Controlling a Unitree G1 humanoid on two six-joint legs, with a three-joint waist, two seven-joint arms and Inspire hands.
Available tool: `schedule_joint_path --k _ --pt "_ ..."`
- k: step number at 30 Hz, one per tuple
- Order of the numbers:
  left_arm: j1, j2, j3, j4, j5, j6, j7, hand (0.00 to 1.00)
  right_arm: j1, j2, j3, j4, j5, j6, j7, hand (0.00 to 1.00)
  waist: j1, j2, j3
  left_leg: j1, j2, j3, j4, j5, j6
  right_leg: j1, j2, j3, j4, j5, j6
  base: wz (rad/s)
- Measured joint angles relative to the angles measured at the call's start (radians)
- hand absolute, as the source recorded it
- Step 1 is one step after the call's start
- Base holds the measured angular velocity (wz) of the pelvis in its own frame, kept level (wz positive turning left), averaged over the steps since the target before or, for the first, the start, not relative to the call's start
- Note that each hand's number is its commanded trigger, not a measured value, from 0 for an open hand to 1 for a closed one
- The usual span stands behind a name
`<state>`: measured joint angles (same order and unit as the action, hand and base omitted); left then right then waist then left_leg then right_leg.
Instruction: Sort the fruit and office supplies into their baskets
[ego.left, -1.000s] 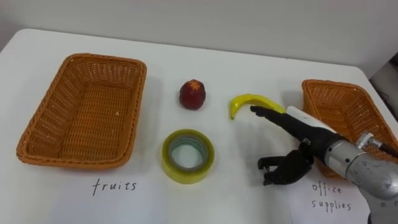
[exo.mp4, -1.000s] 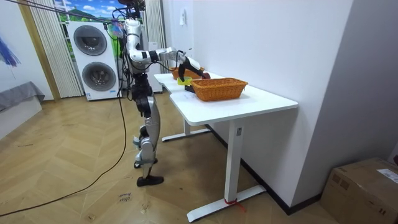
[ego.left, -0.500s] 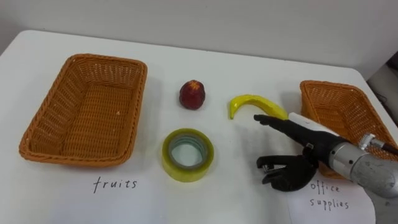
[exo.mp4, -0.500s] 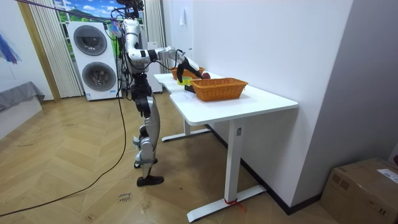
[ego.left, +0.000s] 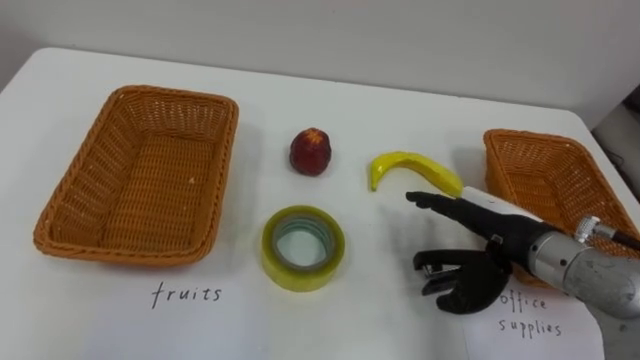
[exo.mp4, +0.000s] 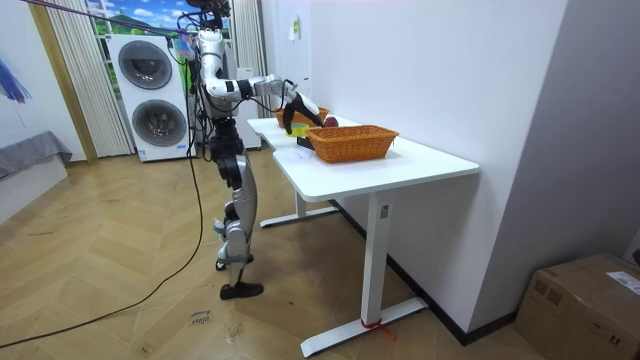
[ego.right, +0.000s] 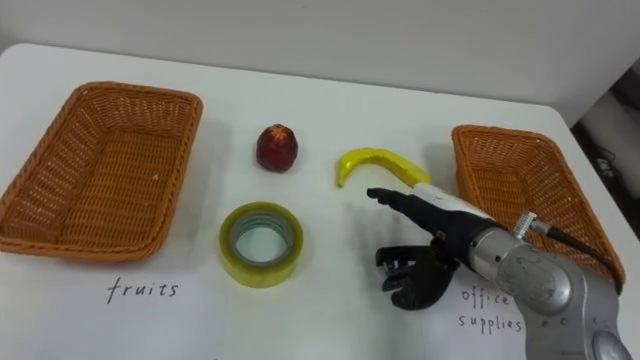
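The banana (ego.left: 405, 165), lying on the desk (ego.left: 380, 310) with its long axis roughly 9-to-3 o'clock, is found at 11 o'clock just beyond the right hand (ego.left: 490, 250), whose fingers are spread and empty; the fruit basket (ego.left: 140, 180) is placed well off at 9 o'clock.

Black robot hand (ego.left: 478, 280), silver forearm, white wrist cover; black cable

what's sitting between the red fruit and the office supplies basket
The banana lies between the red fruit and the office supplies basket, seen in the left eye view.
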<state>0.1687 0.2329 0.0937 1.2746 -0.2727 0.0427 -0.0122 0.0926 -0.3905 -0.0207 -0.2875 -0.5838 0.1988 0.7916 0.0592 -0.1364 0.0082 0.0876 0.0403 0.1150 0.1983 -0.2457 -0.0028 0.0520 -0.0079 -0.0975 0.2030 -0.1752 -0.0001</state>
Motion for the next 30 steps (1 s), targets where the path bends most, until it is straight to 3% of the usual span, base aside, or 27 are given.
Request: schedule_joint_path --k 30 --pt "-0.023 0.001 0.002 -0.006 0.000 0.001 0.009 0.00 0.002 0.007 0.002 0.050 -0.164 0.022 -0.018 0.00 0.032 0.005 0.0021 -0.008 -0.001 -0.003 -0.010 0.003 0.000 -0.017 0.001 0.003 0.000 0.000 0.000 0.00"
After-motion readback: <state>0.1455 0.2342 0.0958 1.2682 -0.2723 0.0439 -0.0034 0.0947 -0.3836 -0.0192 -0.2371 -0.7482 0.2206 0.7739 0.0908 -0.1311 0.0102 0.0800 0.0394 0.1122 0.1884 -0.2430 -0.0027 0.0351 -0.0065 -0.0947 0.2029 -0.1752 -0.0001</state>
